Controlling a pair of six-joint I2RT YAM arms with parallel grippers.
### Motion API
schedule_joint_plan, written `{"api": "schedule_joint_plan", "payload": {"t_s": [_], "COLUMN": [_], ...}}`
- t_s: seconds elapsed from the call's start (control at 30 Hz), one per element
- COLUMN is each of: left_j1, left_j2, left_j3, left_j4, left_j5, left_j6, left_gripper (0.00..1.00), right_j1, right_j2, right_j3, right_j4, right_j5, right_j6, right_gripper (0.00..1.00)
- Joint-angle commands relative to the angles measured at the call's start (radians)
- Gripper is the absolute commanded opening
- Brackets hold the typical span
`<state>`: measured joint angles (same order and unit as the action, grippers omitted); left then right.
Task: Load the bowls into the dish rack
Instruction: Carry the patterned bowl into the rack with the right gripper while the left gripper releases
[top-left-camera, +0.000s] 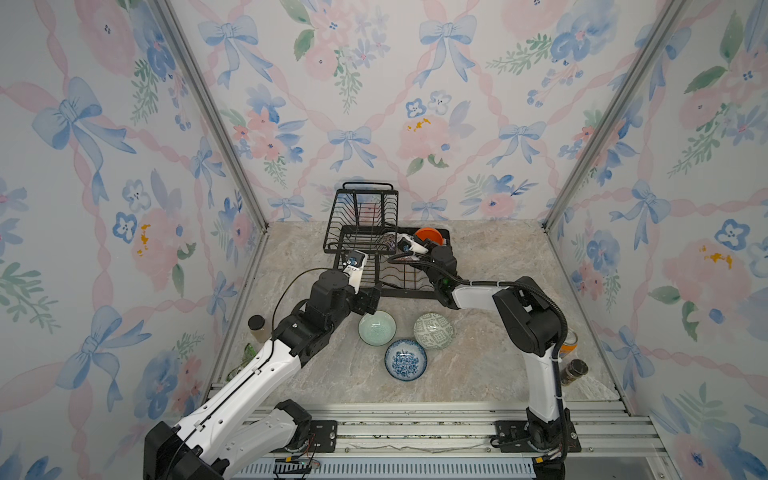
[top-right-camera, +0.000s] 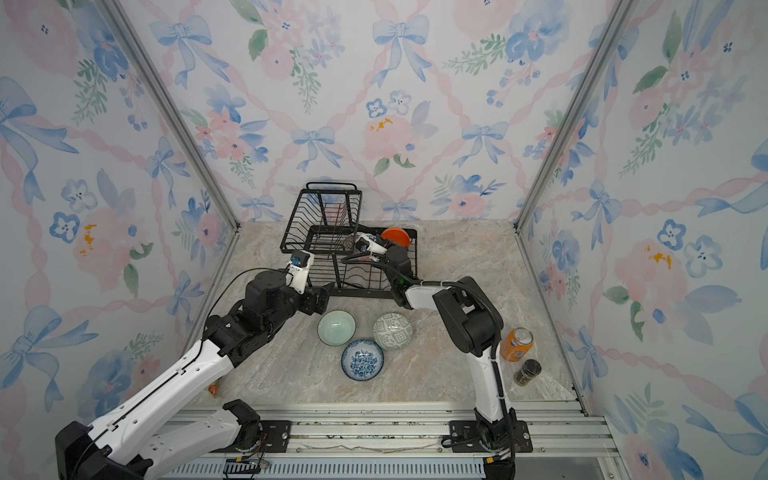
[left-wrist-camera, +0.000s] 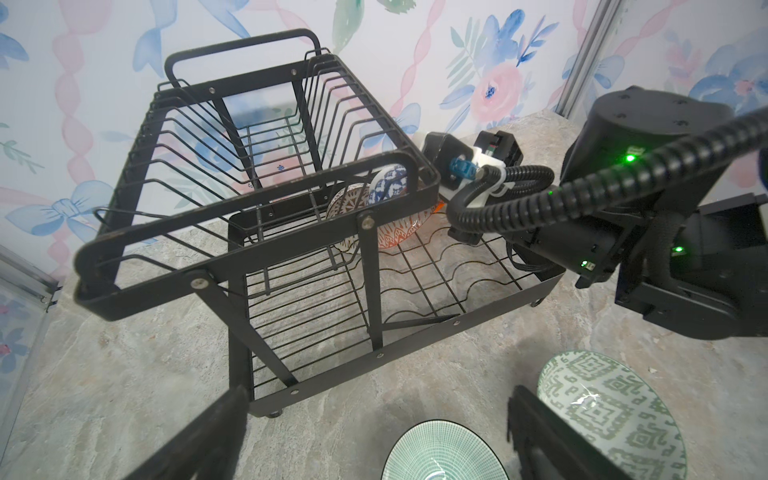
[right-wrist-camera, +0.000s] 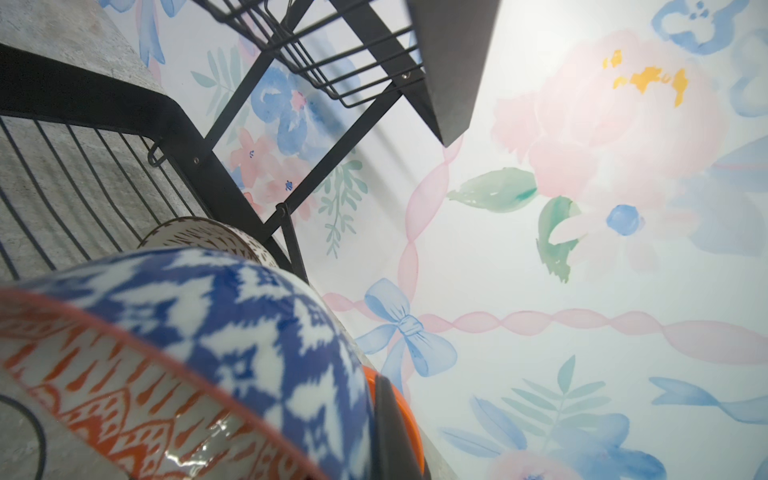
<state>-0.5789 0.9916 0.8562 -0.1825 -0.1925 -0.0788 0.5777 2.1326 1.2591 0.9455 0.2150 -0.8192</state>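
Three bowls lie on the marbled bench (top-left-camera: 498, 266), which is walled by floral paper: mint bowl (top-left-camera: 377, 327), geometric bowl (top-left-camera: 433, 331) and floral bowl (top-left-camera: 405, 360), clustered near centre. The dish rack (top-left-camera: 361, 208) stands by the back wall, its raised basket running near-to-far with the handle wallward. An orange bowl (top-left-camera: 429, 236) sits in the lower tray. Left pincer (top-left-camera: 372, 299) is spread beside the mint bowl. Right pincer (top-left-camera: 392, 243) is pressed together in the tray; grip unconfirmed. Bare bench flanks the rack.

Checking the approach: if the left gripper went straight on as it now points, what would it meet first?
Probably the mint green bowl, just ahead between the fingers of the open left gripper in the left wrist view. Depth is unclear: it might touch the table beside the bowl's rim instead.
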Motion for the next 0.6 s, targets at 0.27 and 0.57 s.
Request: {"api": "schedule_joint_plan", "payload": {"t_s": [0.27,0.57], "left_j1": [0.008,0.008], "left_j2": [0.000,0.005], "left_j3": [-0.004,0.001], "left_j4": [-0.007,-0.007], "left_j5": [0.032,0.043], "left_j6": [-0.018,-0.020], "left_gripper": [0.98,0.98], "right_j1": [0.024,0.062], "right_j2": [0.048,0.116], "right_j3": [-0.064,0.014], "right_j4": [0.271,0.248], "right_j5": [-0.026,-0.046], "right_j6": [-0.199,-0.292], "right_gripper": [0.00,0.00]}}
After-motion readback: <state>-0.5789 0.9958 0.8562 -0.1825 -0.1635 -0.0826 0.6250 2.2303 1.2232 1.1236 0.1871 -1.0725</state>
